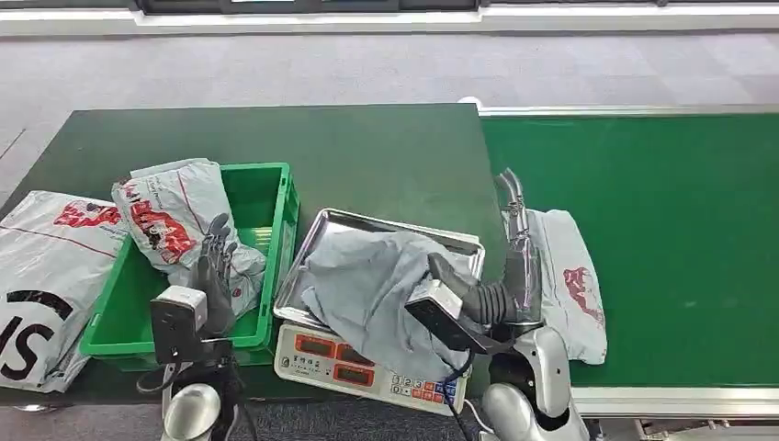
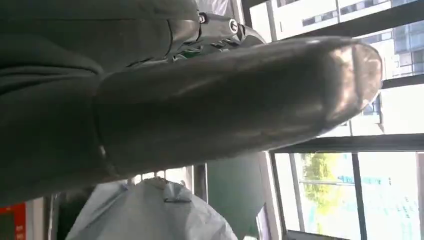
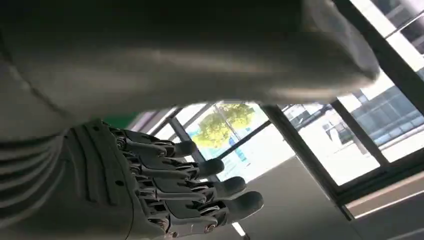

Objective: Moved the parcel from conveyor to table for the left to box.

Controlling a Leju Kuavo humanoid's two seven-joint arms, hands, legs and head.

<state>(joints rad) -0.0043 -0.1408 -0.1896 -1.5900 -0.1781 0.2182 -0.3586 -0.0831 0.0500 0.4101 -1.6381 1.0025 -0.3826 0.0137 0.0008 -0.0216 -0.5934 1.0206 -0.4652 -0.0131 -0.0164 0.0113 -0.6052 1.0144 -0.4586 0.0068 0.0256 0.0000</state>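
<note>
**Parcel lying at the conveyor's near edge, right hand beside it**

The parcel (image 1: 571, 280), a grey-white mailer bag with a red mark, is lying flat on the green conveyor (image 1: 680, 230), close to its left edge, just beside my right hand (image 1: 514, 230). I am seeing that hand stretched forward along the parcel's left side, fingers extended and apart in the right wrist view, with nothing in them; whether it is touching the bag I cannot tell. Left of it, a grey bag (image 1: 377, 285) is sitting crumpled on the steel tray (image 1: 317, 243) of a weighing scale (image 1: 358, 363), which is standing on the dark green tabletop (image 1: 349, 147) at its near edge. Further left, a green crate (image 1: 276, 197) is holding another printed mailer (image 1: 170, 220), which is leaning over the crate's far left corner. My left hand (image 1: 216, 262) is hovering over the crate, its dark fingers pointing up against that mailer; I cannot tell whether it is gripping anything, since the left wrist view is showing mostly a blurred thumb. A large white-grey mailer (image 1: 46, 266) is lying on the tabletop outside the crate, at the far left.
</note>
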